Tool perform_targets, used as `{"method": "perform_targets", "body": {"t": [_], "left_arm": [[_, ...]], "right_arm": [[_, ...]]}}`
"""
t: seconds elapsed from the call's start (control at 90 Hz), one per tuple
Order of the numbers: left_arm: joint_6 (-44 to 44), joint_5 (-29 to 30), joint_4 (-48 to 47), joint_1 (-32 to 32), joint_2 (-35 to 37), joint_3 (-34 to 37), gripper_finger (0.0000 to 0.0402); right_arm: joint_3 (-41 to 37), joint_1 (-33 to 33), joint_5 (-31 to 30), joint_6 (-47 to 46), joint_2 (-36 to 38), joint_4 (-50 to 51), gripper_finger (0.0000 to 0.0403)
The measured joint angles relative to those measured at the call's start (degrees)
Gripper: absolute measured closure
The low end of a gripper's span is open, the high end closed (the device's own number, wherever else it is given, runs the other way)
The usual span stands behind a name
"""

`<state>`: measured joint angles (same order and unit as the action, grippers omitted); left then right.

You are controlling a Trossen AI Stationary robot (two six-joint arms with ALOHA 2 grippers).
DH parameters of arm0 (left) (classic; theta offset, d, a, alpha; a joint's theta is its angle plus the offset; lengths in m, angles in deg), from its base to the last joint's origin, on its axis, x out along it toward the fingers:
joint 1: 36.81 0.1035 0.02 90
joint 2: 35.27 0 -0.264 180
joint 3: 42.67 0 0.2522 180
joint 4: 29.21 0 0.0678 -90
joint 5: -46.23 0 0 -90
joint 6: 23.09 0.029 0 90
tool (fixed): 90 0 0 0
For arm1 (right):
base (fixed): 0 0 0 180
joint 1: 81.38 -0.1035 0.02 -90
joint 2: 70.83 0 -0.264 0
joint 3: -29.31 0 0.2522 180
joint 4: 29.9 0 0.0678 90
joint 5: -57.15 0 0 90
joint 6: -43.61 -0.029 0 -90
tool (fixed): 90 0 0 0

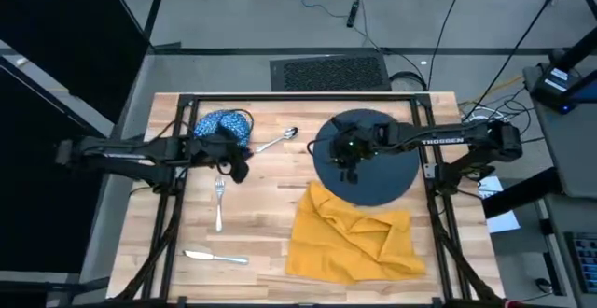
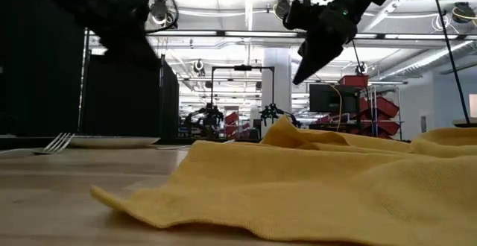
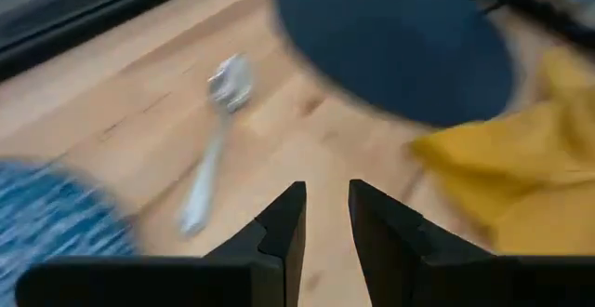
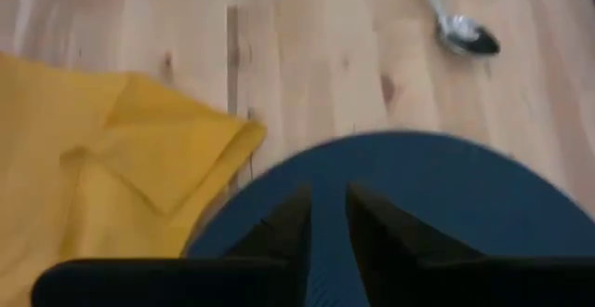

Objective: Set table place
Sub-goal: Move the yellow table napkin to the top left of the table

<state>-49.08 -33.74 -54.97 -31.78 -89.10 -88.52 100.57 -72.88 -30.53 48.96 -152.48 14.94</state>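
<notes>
Both arms above table

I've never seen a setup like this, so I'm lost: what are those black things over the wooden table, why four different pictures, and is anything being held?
They are two robot arms, each ending in a two-finger gripper. One picture looks straight down, one looks level across the table, and two come from cameras on the wrists. On the table lie a blue placemat, a yellow napkin, a speckled plate, a spoon, a fork and a knife. The left gripper hangs beside the plate, the right gripper above the placemat. Both are slightly open and hold nothing.
</notes>
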Motion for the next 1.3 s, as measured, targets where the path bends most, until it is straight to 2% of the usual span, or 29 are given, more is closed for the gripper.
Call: {"method": "perform_targets", "body": {"t": [0.122,0.267,0.378,0.511,0.811,0.911,1.167,1.3], "left_arm": [[2.7,-5.8,8.8,-1.8,-5.0,0.1,0.0332],[4.3,-12.7,19.9,-4.7,-13.3,0.1,0.0332],[5.4,-13.4,27.5,-6.9,-20.7,-0.1,0.0332],[8.6,-13.4,31.8,-9.3,-28.4,-2.8,0.0332],[15.0,-14.4,32.0,-11.9,-41.1,-12.5,0.0332],[16.5,-14.5,32.1,-11.9,-43.9,-14.7,0.0332],[20.4,-14.5,32.0,-11.9,-47.2,-15.9,0.0332],[20.8,-14.5,28.3,-11.9,-47.4,-15.9,0.0332]], "right_arm": [[0.0,-0.5,5.1,-1.4,0.1,2.4,0.0339],[0.0,-2.4,5.5,-3.1,0.2,4.0,0.0339],[0.0,-3.8,5.1,-3.2,0.2,3.4,0.0339],[0.0,-5.0,4.8,-4.8,1.7,2.1,0.0339],[0.0,-8.7,-6.3,-10.4,12.0,4.7,0.0339],[-1.3,-10.6,-7.9,-12.5,15.8,4.8,0.0339],[-6.9,-15.3,-13.1,-17.5,24.6,2.7,0.0339],[-9.9,-16.6,-14.5,-18.8,27.5,0.8,0.0339]]}}
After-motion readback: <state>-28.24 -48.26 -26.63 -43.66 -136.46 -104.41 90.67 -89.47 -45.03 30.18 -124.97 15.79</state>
